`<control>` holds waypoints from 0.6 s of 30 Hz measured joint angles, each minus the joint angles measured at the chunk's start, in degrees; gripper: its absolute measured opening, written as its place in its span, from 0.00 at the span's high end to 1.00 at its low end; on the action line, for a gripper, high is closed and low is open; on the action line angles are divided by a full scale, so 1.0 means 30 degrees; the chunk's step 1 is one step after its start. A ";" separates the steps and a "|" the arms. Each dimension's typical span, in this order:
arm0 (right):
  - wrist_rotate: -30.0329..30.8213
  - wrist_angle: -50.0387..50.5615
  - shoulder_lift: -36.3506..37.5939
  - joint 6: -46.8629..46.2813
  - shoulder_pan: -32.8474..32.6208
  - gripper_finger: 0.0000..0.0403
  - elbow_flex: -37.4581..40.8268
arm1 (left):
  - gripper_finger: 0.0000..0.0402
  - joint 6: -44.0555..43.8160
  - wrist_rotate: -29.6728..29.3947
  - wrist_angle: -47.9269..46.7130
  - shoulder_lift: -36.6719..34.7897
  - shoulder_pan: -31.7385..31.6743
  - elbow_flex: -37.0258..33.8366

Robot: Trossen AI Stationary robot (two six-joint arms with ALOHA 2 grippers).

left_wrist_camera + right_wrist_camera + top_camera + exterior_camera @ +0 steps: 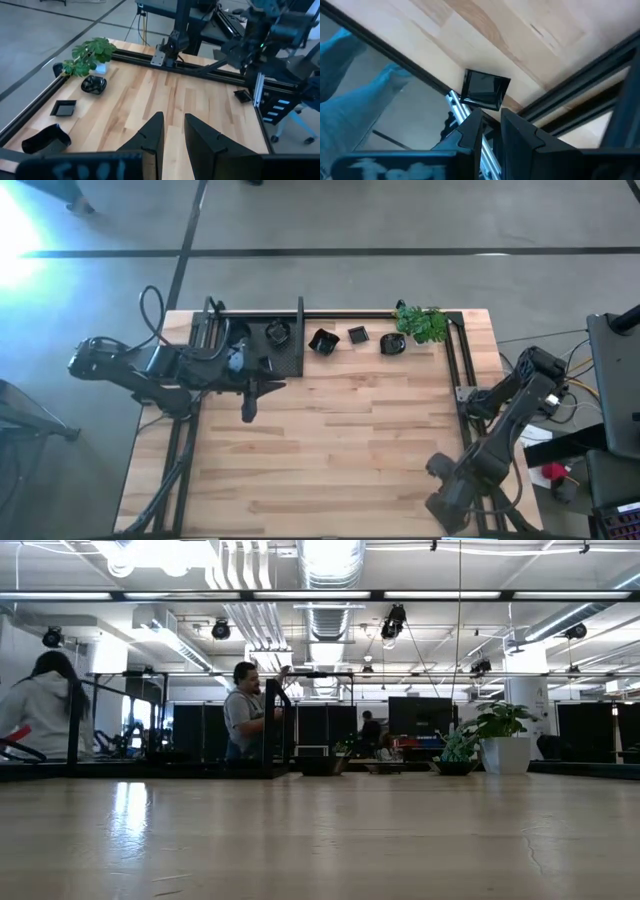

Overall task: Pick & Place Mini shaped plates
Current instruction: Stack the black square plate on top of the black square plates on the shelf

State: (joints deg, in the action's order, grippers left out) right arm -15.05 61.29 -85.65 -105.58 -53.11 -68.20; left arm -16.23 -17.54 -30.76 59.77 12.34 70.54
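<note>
The left gripper (249,408) hangs at nine o'clock, fingers (150,137) narrow and empty; reaching the plates (357,337) at twelve (bunched near the plant (422,323)) risks clipping leaves.

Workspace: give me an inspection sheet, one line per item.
Surface: wooden table, mostly bare.
Job's things: three mini plates loose along the far edge; one on the black tray; one square plate at the right corner.
Clutter: small green plant.
End effectors: left end effector over the table beside the tray, fingers slightly apart; right end effector over the table at the near right corner, narrow gap.
Cables: loop behind the left arm.
Surroundings: people beyond the table.
</note>
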 joint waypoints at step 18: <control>-0.1887 -0.8334 -0.0007 -0.3333 -0.1270 0.83 0.6472 | 0.83 0.0473 0.0000 0.0064 0.0000 -0.0007 0.0007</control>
State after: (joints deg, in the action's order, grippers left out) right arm -20.71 36.29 -85.67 -115.58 -56.92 -48.78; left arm -14.81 -17.54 -30.57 59.77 12.32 70.57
